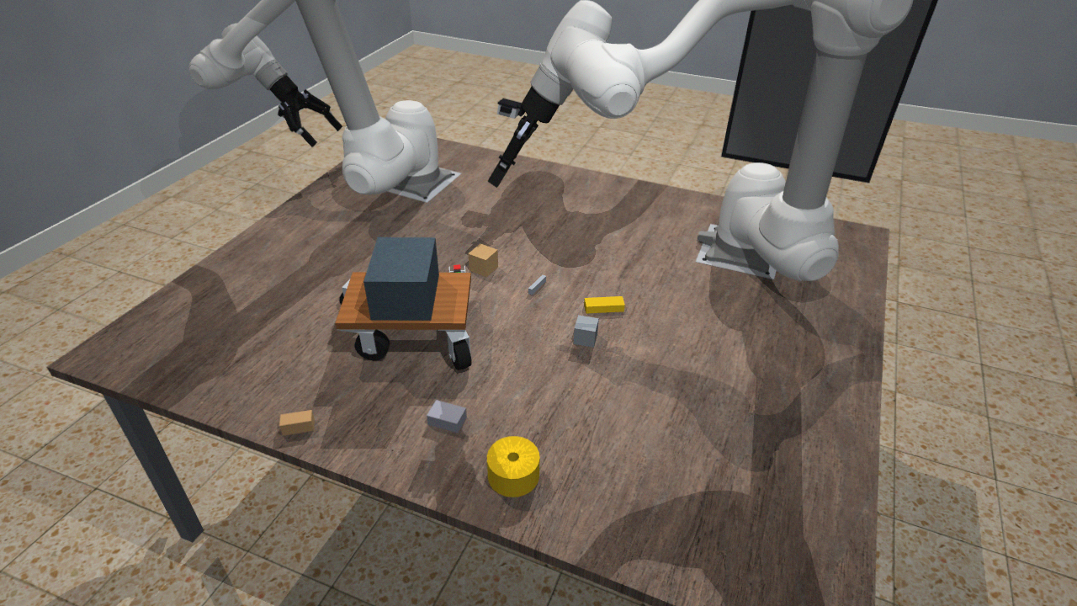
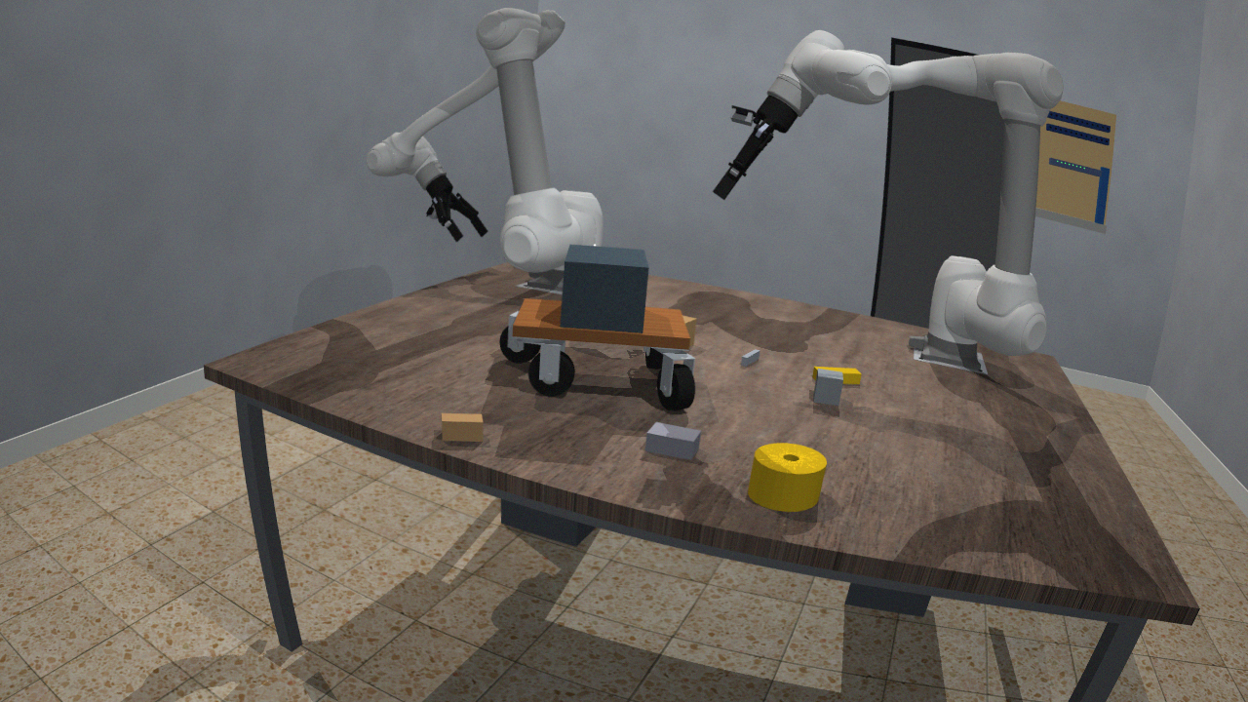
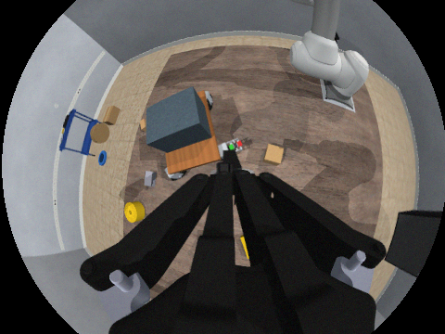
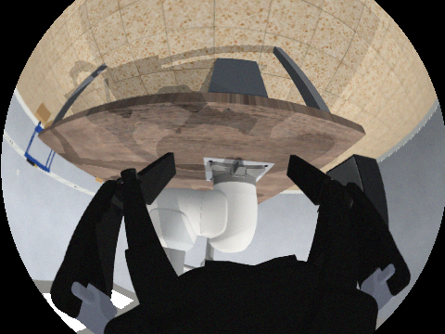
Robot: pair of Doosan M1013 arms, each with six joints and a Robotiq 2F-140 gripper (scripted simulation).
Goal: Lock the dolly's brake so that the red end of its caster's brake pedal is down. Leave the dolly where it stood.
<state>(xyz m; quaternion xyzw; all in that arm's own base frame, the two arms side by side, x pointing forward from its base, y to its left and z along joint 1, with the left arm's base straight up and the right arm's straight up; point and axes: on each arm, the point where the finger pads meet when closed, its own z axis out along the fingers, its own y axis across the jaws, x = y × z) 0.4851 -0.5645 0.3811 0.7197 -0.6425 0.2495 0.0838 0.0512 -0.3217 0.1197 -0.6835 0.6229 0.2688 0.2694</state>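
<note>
Brake pedal's [image 1: 457, 268] [image 3: 235, 145] tilt: too small to tell.

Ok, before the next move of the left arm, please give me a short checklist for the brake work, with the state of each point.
1. Left end effector shut, nothing held: ok.
2. Left end effector touching the brake pedal's red end: not ok, it is raised above the table.
3. Red end down: cannot tell, its tilt is too small to read.
4. Dolly upright on its wheels: ok.
5. Tan block apart from the pedal: ok.
6. Right end effector away from the dolly: ok, open.
</note>
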